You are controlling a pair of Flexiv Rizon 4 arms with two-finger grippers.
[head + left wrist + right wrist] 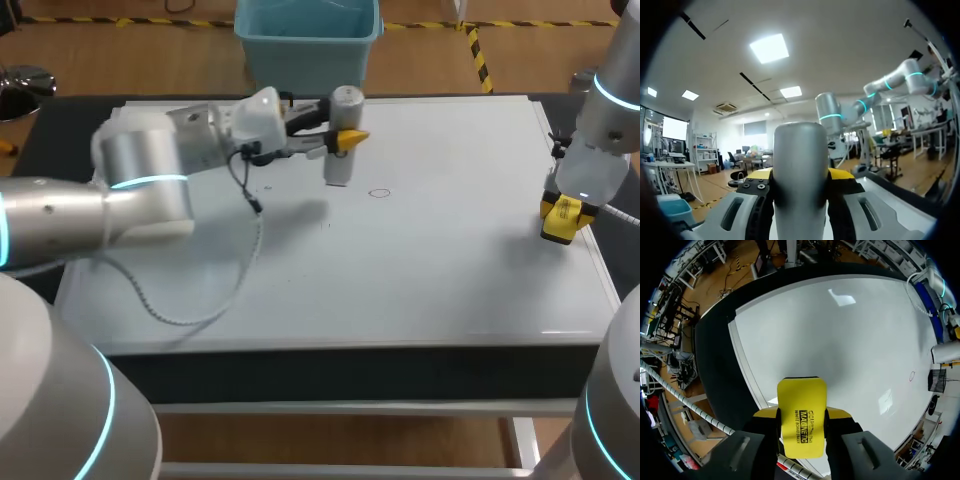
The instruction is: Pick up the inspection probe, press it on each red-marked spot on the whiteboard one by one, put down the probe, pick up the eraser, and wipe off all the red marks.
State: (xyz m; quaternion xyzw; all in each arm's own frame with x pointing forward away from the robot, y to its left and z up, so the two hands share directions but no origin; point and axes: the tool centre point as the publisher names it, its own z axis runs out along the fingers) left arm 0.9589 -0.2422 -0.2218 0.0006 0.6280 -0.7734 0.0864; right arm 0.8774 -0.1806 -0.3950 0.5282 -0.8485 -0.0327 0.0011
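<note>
Nearest: left arm (120, 195), coming in from the left edge and reaching to upper centre of the head view; a thin cable (200, 305) loops down from its wrist over the board. Its left end effector (348, 140) is pinching the inspection probe (345, 100), a grey cylinder held upright; in the left wrist view the probe sits between both fingers (842, 176), touching each. The probe's lower end is well above the whiteboard (430, 270), not touching it. One small ring mark (379, 193) lies on the board just right of the probe, apart from it. At the right edge of the frame the right arm (605, 120) hangs over the board's right border; its right end effector (802, 416) is clamped on the yellow eraser (801, 392), one finger on each side, flat face towards the board; eraser and probe are well apart. The whiteboard lies flat on the black bench (350, 372).
</note>
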